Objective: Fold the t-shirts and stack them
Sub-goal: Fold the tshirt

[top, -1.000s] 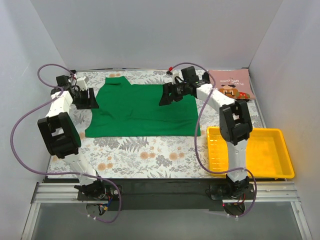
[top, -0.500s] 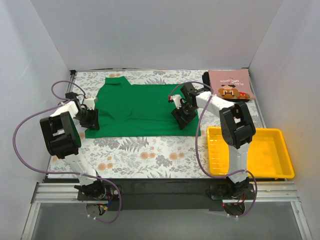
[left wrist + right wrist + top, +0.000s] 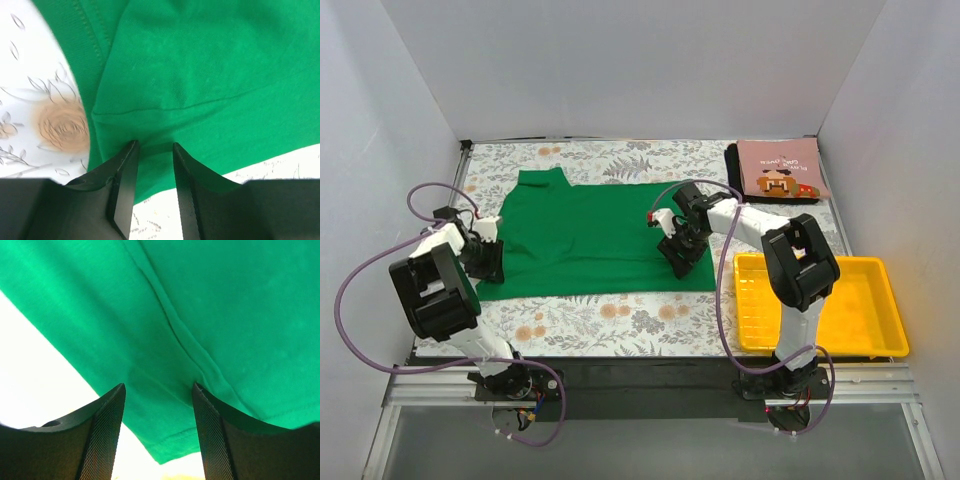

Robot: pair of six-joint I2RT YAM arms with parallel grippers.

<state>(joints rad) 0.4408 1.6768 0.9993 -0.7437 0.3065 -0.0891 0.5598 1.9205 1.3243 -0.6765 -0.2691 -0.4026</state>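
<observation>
Green t-shirt [image 3: 590, 235] spread flat, centre; soft, light, limp. Left gripper [image 3: 154, 147] part-open, at left hem. Right gripper [image 3: 159, 390] half-open at right hem, grip unclear. Best hold: hem corners.

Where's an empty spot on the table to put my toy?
The flowery strip of table in front of the green shirt is bare, and so is the yellow tray. The middle is covered, and the back right corner holds the pink shirt.

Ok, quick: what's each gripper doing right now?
Left gripper: part open at the green t-shirt, near its edge.
Right gripper: fingers apart at the green t-shirt's hem; grip cannot be told.
</observation>
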